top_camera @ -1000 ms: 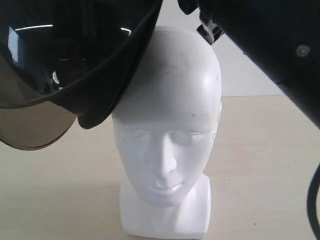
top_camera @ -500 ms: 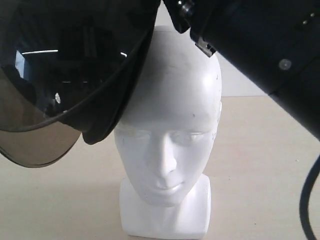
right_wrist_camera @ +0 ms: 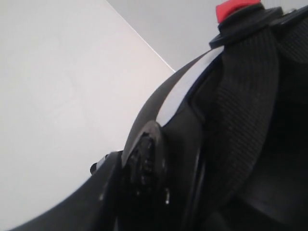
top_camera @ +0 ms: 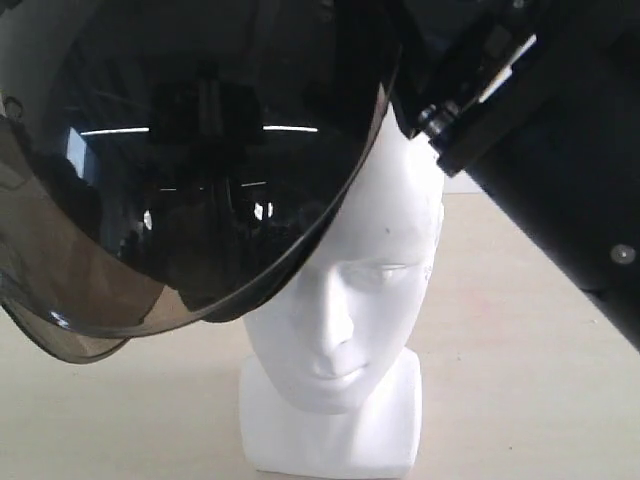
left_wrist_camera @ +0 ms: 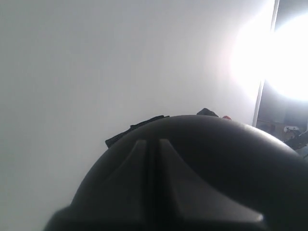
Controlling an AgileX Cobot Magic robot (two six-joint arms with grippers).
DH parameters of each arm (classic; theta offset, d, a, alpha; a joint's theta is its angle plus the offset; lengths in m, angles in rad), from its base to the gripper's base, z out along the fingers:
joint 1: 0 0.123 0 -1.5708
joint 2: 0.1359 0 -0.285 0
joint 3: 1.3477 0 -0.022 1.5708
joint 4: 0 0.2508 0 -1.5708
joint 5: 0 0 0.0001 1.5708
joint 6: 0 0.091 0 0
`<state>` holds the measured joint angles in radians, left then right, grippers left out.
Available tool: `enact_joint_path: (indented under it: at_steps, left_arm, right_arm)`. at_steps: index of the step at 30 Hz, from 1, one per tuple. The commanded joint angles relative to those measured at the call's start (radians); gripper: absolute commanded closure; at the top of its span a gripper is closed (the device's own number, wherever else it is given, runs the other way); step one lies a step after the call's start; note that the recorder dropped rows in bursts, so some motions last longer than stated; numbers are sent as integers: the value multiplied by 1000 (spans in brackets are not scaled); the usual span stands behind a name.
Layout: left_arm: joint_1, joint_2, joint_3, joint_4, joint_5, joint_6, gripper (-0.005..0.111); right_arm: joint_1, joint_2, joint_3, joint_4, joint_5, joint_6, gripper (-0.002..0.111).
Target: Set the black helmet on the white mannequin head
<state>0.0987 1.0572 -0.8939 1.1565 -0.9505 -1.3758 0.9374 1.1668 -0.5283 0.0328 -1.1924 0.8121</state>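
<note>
The black helmet (top_camera: 200,150) hangs tilted over the white mannequin head (top_camera: 350,300), and its smoky visor hides the crown and one side of the forehead. The face, the chin and the squarish base (top_camera: 330,440) still show. My right gripper (top_camera: 455,110) grips the helmet's rim by the head's upper right. In the right wrist view the helmet's side (right_wrist_camera: 231,120) fills the right and lower part of the frame, with the visor pivot, a strap and a red buckle (right_wrist_camera: 237,9). The helmet's shell (left_wrist_camera: 192,168) crowds the left wrist view and sits behind the left gripper's blurred fingers.
The head stands on a pale beige table (top_camera: 520,350) in front of a white wall (top_camera: 490,185). The thick black right arm (top_camera: 570,180) slants across the upper right of the exterior view. A bright window glares in the left wrist view (left_wrist_camera: 284,57).
The helmet has come down and to the right over the head. Its visor now covers the crown and part of the forehead. The right arm has moved down with it.
</note>
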Motion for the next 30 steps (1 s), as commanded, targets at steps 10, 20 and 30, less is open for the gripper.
enact_joint_path:
  at_steps: [10, 20, 30]
  left_arm:
    - [-67, 93, -7, 22, -165, 80, 102]
    - [-166, 165, -7, 22, -130, 160, 102]
    - [-241, 235, -7, 22, -123, 204, 102]
  right_arm:
    - [-8, -17, 56, 148, -29, -135, 109]
    - [-8, -17, 107, 233, -29, -198, 109]
    - [-8, -17, 109, 274, -29, -275, 109]
